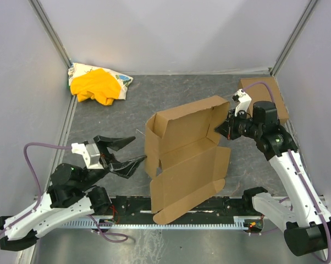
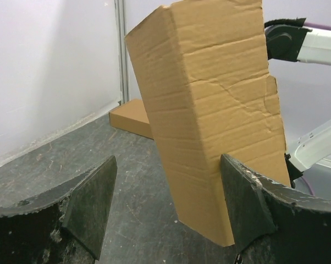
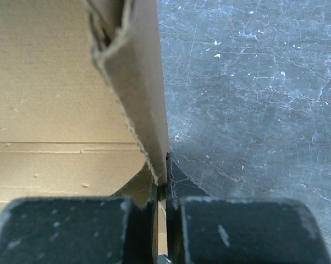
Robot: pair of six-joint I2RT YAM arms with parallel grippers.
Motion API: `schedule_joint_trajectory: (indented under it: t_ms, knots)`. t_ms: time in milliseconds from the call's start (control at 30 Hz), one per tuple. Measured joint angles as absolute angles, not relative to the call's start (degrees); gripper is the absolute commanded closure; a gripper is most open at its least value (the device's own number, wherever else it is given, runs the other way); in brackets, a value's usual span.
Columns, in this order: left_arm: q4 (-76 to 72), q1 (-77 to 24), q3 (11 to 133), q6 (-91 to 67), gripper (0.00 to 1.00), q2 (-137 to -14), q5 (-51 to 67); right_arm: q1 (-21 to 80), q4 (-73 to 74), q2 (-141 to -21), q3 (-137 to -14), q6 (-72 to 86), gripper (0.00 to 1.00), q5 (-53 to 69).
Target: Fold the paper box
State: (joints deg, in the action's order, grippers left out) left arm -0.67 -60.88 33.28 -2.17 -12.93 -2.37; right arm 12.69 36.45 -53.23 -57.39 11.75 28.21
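The paper box (image 1: 185, 157) is a brown corrugated die-cut sheet, partly raised in the middle of the table, its back panel and left side flap standing up. My right gripper (image 1: 225, 127) is shut on the box's right edge; in the right wrist view the cardboard wall (image 3: 138, 82) runs down between the closed jaws (image 3: 162, 190). My left gripper (image 1: 126, 152) is open and empty, just left of the box's standing left flap. In the left wrist view the upright flap (image 2: 215, 110) stands between and beyond the spread fingers (image 2: 168, 203).
A smaller ready-folded brown cardboard box (image 1: 267, 96) lies at the back right, also seen in the left wrist view (image 2: 131, 117). A yellow cloth on a printed bag (image 1: 97, 85) lies at the back left. Grey walls enclose the table.
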Motion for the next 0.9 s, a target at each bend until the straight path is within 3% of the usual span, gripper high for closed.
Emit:
schedule_joint_trajectory:
  t_ms: [900]
  knots:
    - [-4.7,-60.9,37.1,-3.2,0.25,-30.7,-2.2,12.8,37.2,-51.5,-55.4,10.4,0.98,21.5]
